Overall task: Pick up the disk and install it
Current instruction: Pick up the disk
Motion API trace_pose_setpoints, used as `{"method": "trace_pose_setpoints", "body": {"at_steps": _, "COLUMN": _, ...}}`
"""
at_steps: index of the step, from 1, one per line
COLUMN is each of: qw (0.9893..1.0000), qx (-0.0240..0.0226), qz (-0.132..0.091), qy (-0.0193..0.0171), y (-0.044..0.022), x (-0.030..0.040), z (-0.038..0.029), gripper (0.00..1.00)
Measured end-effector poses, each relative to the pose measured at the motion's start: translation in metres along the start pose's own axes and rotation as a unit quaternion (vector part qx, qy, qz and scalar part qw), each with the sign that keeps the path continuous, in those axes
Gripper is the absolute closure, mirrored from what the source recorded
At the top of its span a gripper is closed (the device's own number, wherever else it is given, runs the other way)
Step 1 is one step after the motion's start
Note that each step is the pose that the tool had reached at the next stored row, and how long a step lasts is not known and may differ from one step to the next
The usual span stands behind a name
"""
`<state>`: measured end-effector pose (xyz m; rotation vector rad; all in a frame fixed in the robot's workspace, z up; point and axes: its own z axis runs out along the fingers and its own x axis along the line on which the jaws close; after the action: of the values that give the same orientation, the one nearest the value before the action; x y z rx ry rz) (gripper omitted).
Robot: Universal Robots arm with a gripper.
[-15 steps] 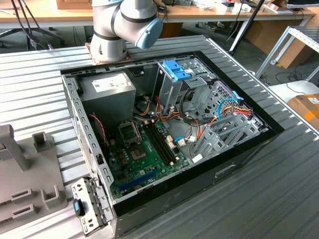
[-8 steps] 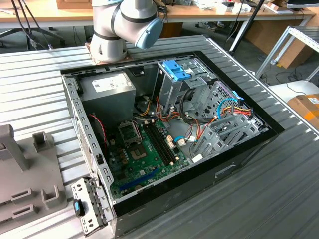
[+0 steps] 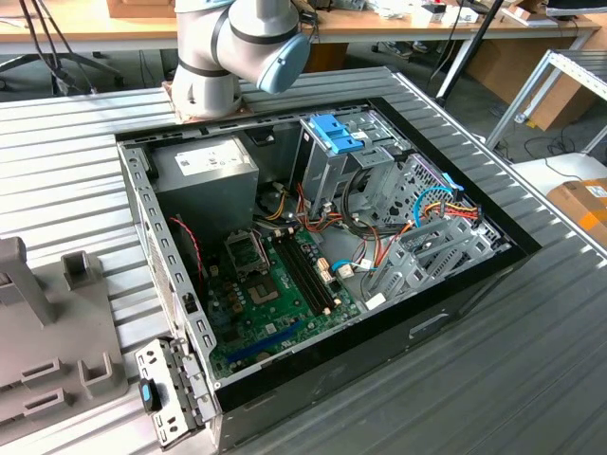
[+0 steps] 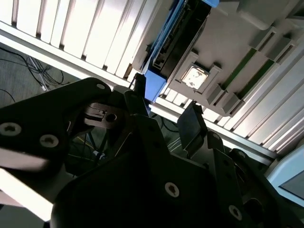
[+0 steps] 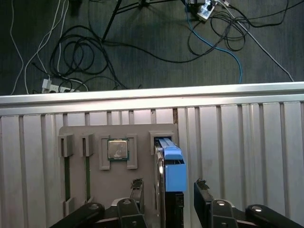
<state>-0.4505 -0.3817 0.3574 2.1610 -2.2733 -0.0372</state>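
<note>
Spread open and empty, the hand (image 5: 168, 190) faced the disk (image 5: 173, 171), on edge in its grey holder (image 5: 118, 133), long axis running straight along the gap between the fingers (image 5: 137, 192).

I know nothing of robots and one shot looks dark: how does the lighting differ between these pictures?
In the second wrist view the gripper is a near-black shape against washed-out table slats, and the chip glares white. In the first wrist view the floor is dim but the disk is evenly lit. The exterior view is evenly lit, with soft shade inside the computer case.
</note>
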Motion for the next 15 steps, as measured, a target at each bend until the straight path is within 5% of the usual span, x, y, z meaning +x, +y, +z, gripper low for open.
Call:
{"method": "trace_pose_setpoints", "body": {"at_steps": 4, "qw": 1.0000, "qx": -0.0001, "qz": -0.001, "qy": 0.0001, "y": -0.0002, "x": 0.0001, "z": 0.0076, "gripper": 0.46}}
{"method": "trace_pose_setpoints", "body": {"at_steps": 15, "qw": 1.0000, "qx": 0.0001, "qz": -0.001, "qy": -0.0001, "y": -0.0002, "x": 0.0001, "z": 0.0090, "gripper": 0.46}}
